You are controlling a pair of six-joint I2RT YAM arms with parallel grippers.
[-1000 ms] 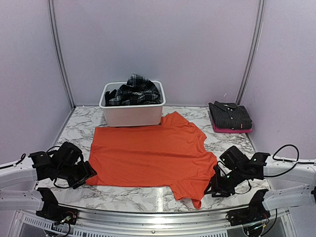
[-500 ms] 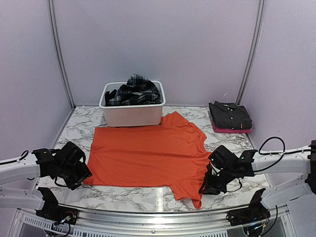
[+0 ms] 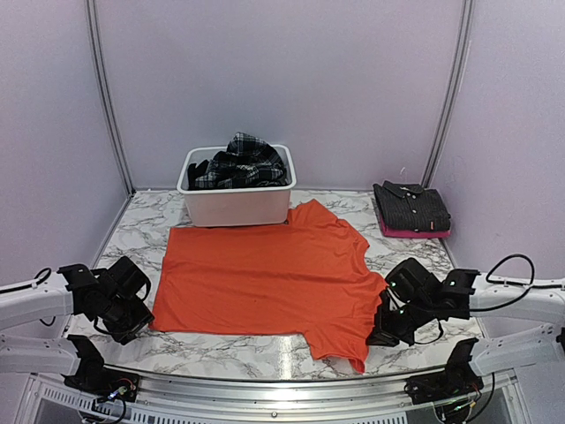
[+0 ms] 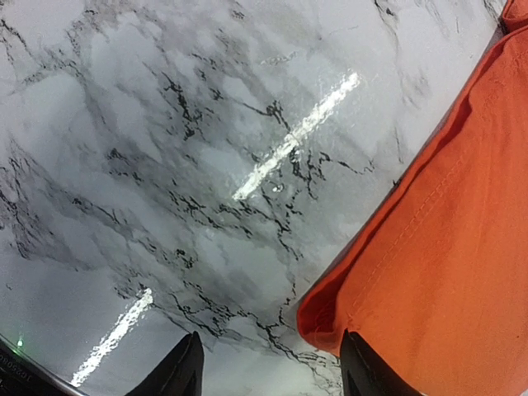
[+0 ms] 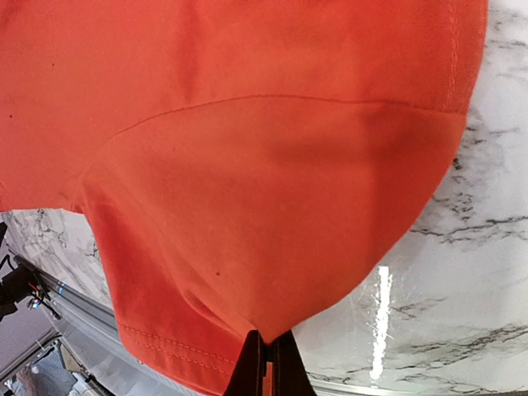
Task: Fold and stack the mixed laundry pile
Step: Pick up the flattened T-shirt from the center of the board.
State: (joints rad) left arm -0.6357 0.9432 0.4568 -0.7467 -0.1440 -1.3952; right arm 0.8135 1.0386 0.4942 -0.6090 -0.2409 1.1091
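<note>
Though in tub (image 3: pixel 237 208), skirt (image 3: pixel 242 155) half visible

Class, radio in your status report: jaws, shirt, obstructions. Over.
Right gripper: jaws shut on bright orange fabric T-shirt sleeve. Left gripper: jaws open at its hem corner. Nothing on shirt.

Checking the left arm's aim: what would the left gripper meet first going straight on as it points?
Probably the orange T-shirt, its hem corner just ahead of the open left gripper, on the marble table; depth is unclear.

Marble table (image 3: pixel 221 349); T-shirt (image 3: pixel 265 278), tub (image 3: pixel 237 205), folded stack (image 3: pixel 411 209)
</note>
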